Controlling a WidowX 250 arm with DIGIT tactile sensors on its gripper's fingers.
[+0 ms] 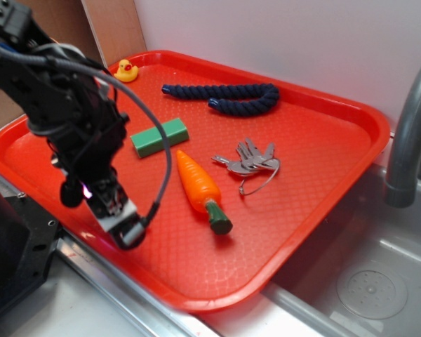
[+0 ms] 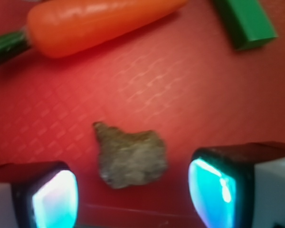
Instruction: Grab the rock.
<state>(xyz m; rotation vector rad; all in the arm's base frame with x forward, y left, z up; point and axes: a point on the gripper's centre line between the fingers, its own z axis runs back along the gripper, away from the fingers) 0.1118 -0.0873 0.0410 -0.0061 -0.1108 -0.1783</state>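
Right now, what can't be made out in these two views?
- Rock: hidden in the exterior view behind the arm and claw; shows only in the wrist view.
- Carrot and green block: cut off by the wrist view's top edge.
- Claw contact with the rock: fingers open either side, apart from it.

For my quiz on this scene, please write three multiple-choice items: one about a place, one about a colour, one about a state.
1. In the wrist view, where is the rock?
A. between the two fingers of the claw
B. on top of the carrot
C. inside the sink

2. What colour is the rectangular block?
A. blue
B. green
C. yellow

3. How is the claw?
A. shut on the rock
B. shut on the keys
C. open, not touching the rock

Answers: 1 A, the rock lies on the tray between the fingers. 2 B, both views show it green. 3 C, red tray shows on both sides of the rock.
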